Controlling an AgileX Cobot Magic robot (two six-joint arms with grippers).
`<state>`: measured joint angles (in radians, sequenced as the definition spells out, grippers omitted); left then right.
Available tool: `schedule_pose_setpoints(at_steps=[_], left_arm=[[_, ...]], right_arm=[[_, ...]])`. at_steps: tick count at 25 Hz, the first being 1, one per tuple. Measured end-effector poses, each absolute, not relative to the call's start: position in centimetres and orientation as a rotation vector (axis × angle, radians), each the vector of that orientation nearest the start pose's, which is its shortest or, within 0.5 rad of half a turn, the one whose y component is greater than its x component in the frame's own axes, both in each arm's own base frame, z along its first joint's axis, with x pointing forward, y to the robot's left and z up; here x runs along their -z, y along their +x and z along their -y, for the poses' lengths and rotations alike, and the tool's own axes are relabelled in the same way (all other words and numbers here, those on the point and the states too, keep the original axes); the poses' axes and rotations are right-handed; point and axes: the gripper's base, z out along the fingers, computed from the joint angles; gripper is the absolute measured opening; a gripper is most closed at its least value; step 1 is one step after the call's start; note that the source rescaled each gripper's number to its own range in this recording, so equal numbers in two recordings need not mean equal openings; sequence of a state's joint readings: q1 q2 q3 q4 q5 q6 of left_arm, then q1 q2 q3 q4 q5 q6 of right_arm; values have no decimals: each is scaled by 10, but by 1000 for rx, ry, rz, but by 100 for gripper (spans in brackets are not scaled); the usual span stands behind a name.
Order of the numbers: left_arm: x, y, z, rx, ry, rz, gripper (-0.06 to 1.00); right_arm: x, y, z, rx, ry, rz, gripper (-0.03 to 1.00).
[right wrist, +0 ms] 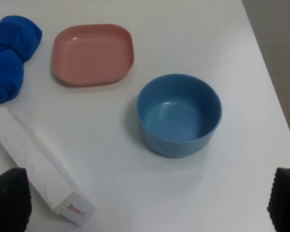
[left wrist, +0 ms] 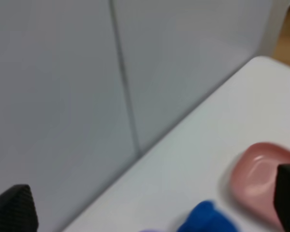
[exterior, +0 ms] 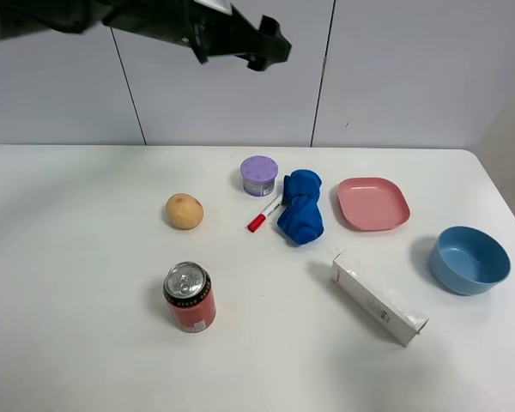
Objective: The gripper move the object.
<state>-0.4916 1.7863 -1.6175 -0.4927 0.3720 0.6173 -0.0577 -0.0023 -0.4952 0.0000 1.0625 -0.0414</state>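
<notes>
On the white table [exterior: 86, 360] nothing has been lifted; my left gripper [exterior: 268, 47] and right gripper [right wrist: 146, 200] hang spread and empty.

High view: the left gripper hovers by the wall, well above the purple cup [exterior: 259, 175]. The potato [exterior: 184, 211], can [exterior: 189, 297], red marker [exterior: 263, 214], blue cloth [exterior: 300, 218] and white box [exterior: 378, 299] lie untouched. The task names no object, so I cannot tell which is meant; all 8 candidates rest on the table. The pink plate [exterior: 373, 204] and blue bowl [exterior: 469, 259] hold nothing. Left wrist: my jaws stand wide, plate and cloth below. Right wrist: jaws wide, bowl and box beneath. I judge 0 steps done; approach, grasp and carry remain.
</notes>
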Motion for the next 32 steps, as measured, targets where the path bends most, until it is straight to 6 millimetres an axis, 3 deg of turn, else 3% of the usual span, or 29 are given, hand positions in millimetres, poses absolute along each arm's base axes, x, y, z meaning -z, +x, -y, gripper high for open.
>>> schedule_pose_setpoints(at_steps=[4,8,12,14,17,20,26,29,32], left_arm=[[-390,360,166,177,798,-1891,100],[-419,340,108,18,688,-1987,100],[-445,303,60,-65,539,-2014,100],[-448,278,42,-99,491,-2019,100],[-435,233,19,-142,417,-2053,100],[-416,175,3,-160,310,-2060,100],[-365,68,-2,-115,120,-2009,100],[-335,38,-1,-93,93,-2064,100],[-314,24,-1,-63,46,-2104,100]], right_arm=[[-276,-5,0,62,17,-2049,100],[-276,-5,0,62,17,-2049,100],[-276,-5,0,62,17,-2049,100],[-276,-5,0,62,17,-2049,100],[-276,-5,0,62,17,-2049,100],[-276,-5,0,62,17,-2049,100],[-276,-5,0,62,17,-2049,100],[-276,-5,0,62,17,-2049,100],[-276,-5,0,62,17,-2049,100]])
